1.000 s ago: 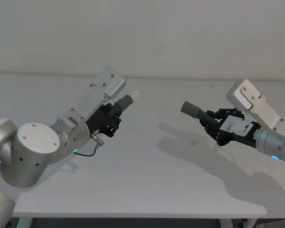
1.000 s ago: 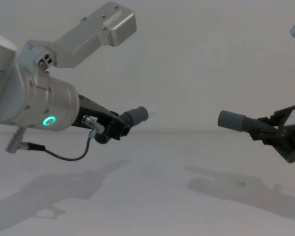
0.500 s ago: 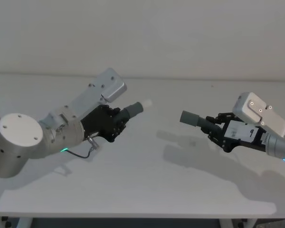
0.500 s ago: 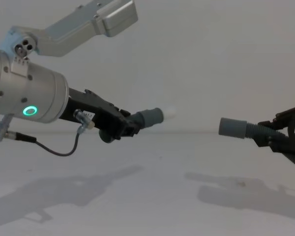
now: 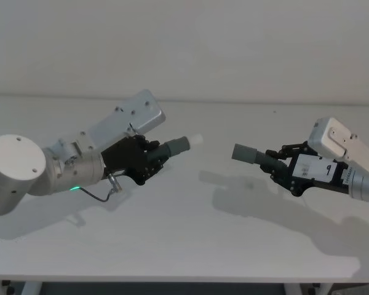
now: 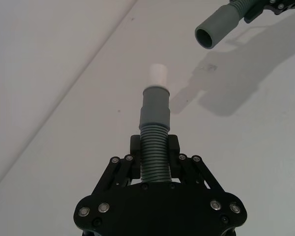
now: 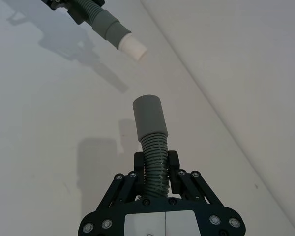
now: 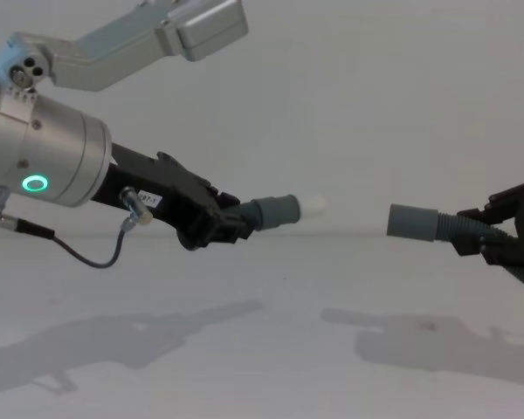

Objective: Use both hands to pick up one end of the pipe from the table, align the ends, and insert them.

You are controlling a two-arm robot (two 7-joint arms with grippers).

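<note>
The left pipe piece (image 5: 175, 147), pale tip (image 5: 195, 139) foremost, and the right pipe piece (image 5: 252, 155), open grey cuff (image 6: 217, 25) foremost, hang above the table (image 5: 190, 239), well apart and pointed roughly at each other. The left gripper (image 5: 155, 158) and the right gripper (image 5: 275, 165) each have their fingers clamped on the ribbed part. Between the ends is open air; below, the table bears shadows (image 5: 246, 196), and a thin cable (image 5: 102, 199) loops under the left arm (image 5: 24, 172)

Left pipe pc (image 6: 155, 128) dark grey, ribbed, w/ whitish tip (image 6: 159, 76); right pipe pc (image 7: 150, 123) same grey. Left claw (image 5: 158, 158) & right claw (image 5: 277, 166) black, ring light (image 8: 36, 183) green. Desk (image 5: 190, 233) plain white.
</note>
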